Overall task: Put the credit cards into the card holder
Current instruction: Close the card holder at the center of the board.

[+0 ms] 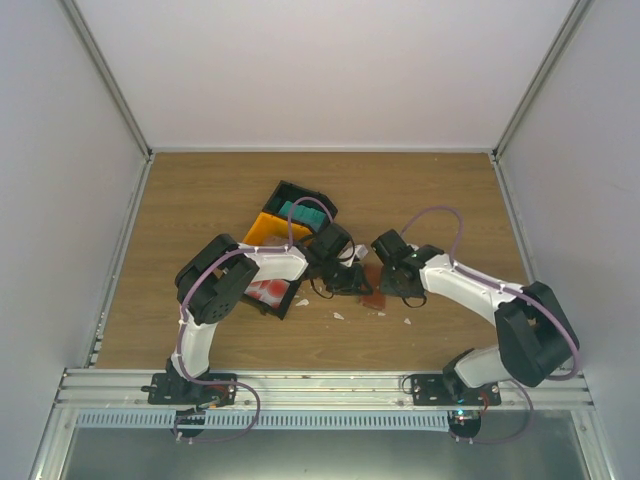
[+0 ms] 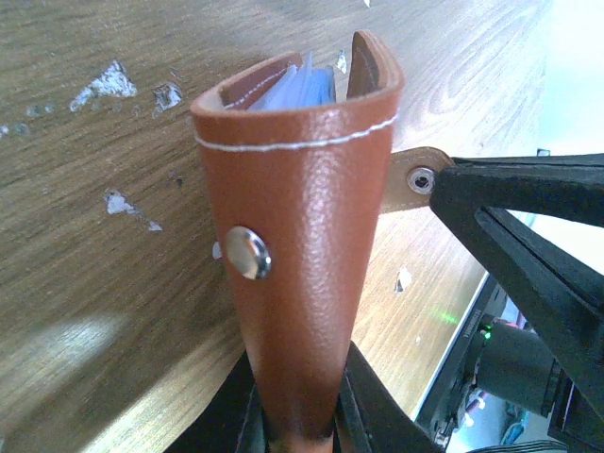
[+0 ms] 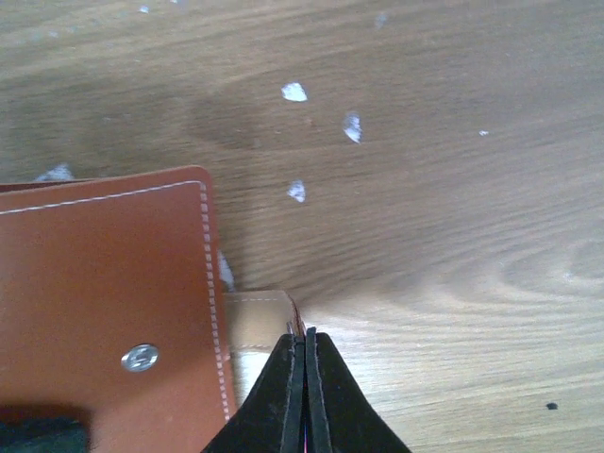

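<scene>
Pinching the lower end of the card holder (image 2: 293,311), the left jaws stand it upright with its open mouth pointing away from them, and clear sleeves (image 2: 304,87) show inside. Just to the right, the right jaws are pressed together on the holder's thin strap (image 3: 257,319), which is caught only at their very tips. If the strap is pulled harder than the left grip can resist, the holder would probably twist or drag out. The strap could also slip free, since so little of it is held, and the mouth might then fall shut. Both jaws are busy and no card is in either, so fetching one means letting something go. Counted, there is one holder and one strap. The credit cards lie well left of and beyond the left jaws, in two stacks I can make out: red-and-white (image 1: 268,293) and teal (image 1: 303,212). Single cards are too small to count. One yellow bin (image 1: 262,232) sits between the stacks.
</scene>
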Controlling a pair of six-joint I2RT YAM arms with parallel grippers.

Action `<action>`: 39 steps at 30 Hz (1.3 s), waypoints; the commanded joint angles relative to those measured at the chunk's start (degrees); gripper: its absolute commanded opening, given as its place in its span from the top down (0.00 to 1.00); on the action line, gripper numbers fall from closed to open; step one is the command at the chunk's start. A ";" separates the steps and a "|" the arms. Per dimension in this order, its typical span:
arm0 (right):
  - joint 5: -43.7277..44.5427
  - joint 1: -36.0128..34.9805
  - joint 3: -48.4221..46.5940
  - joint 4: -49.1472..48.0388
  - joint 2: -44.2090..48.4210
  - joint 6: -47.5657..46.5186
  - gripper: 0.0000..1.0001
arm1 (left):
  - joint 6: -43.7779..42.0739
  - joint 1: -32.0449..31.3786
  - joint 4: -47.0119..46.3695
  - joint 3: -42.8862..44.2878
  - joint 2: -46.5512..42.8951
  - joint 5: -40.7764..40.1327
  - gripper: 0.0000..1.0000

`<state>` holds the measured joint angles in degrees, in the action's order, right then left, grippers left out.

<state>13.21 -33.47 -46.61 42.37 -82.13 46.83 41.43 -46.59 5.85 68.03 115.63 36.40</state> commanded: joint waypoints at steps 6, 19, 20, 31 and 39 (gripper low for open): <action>-7.29 -0.23 3.51 -11.21 4.33 -6.55 0.99 | -1.23 -0.50 3.07 -1.81 0.89 -6.22 0.91; -16.79 2.51 6.67 -18.80 5.97 -14.65 0.99 | -2.35 -0.43 2.43 -2.42 1.66 -7.38 0.99; -17.15 2.51 6.60 -18.81 5.92 -14.66 1.00 | -2.33 -0.43 2.40 -2.45 1.68 -7.28 0.99; -15.67 2.89 4.17 -12.76 4.35 -14.97 1.00 | -2.43 -0.43 2.40 -3.21 2.20 -8.15 0.99; -18.84 2.97 2.41 -11.88 1.69 -17.20 1.00 | -3.01 -0.43 3.46 -3.50 2.80 -10.37 0.92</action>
<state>-3.77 -30.94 -42.17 29.71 -78.72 31.62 40.47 -46.59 4.67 67.13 115.66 35.90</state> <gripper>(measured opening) 0.007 0.136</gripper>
